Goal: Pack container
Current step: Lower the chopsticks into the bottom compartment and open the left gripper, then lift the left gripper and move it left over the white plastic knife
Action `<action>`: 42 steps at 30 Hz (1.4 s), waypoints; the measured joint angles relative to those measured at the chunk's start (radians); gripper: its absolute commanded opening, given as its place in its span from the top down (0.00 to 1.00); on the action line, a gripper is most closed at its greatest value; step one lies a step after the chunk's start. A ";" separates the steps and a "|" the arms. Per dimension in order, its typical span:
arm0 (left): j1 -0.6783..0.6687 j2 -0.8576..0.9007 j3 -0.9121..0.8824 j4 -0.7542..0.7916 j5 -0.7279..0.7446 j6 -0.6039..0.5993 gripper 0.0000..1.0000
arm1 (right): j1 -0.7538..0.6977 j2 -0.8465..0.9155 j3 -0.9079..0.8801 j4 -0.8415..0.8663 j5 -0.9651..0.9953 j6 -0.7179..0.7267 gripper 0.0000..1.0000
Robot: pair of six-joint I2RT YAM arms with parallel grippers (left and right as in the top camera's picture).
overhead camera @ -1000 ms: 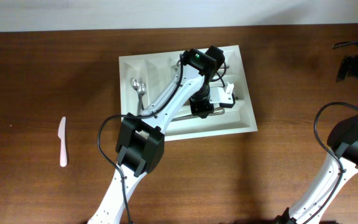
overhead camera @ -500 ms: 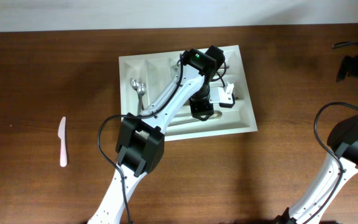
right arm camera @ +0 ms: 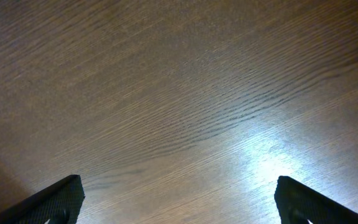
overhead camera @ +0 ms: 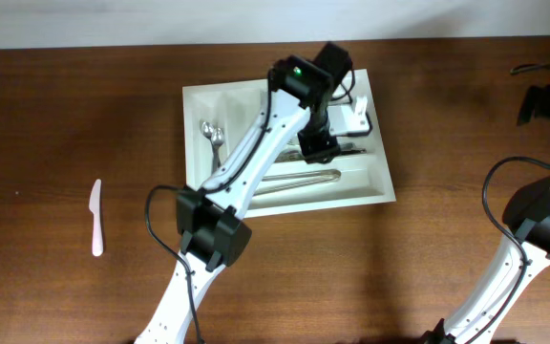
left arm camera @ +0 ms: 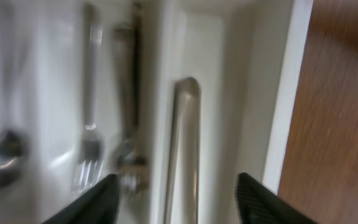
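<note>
Overhead, the left gripper (left arm camera: 174, 202) has its jaws parted with nothing clamped between them. The two dark fingertips (left arm camera: 89, 202) stand on either side of a long metal handle (left arm camera: 185, 149), which lies loose in a compartment below. The left wrist view is blurred, but a fork (left arm camera: 89, 143) and a darker utensil (left arm camera: 132, 118) can be made out lying in the compartment at 9 o'clock of that handle. The white rim and then brown wood lie at 3 o'clock.

From above, this gripper (overhead camera: 321, 141) hangs over the right half of the container (overhead camera: 191, 115), with its arm reaching in from 7 o'clock. The container, a white tray, sits on the table (overhead camera: 65, 115) slightly right of centre toward 12 o'clock, turned a little off square. Spoons (overhead camera: 213, 134) rest in its narrow compartment on the 9 o'clock side, and a long metal piece (overhead camera: 299, 179) lies crosswise in a compartment toward 6 o'clock.

The right gripper (right arm camera: 185, 208) is spread wide and empty above bare wood, at the table's 3 o'clock edge and well apart from the container.

A pale plastic knife (overhead camera: 95, 218) lies on the table at 9 o'clock, far from the tray.
</note>
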 measured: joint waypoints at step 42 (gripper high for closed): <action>0.779 -0.690 -0.738 -0.051 -0.416 -0.794 0.01 | 0.000 0.000 0.000 -0.001 0.000 -0.001 0.01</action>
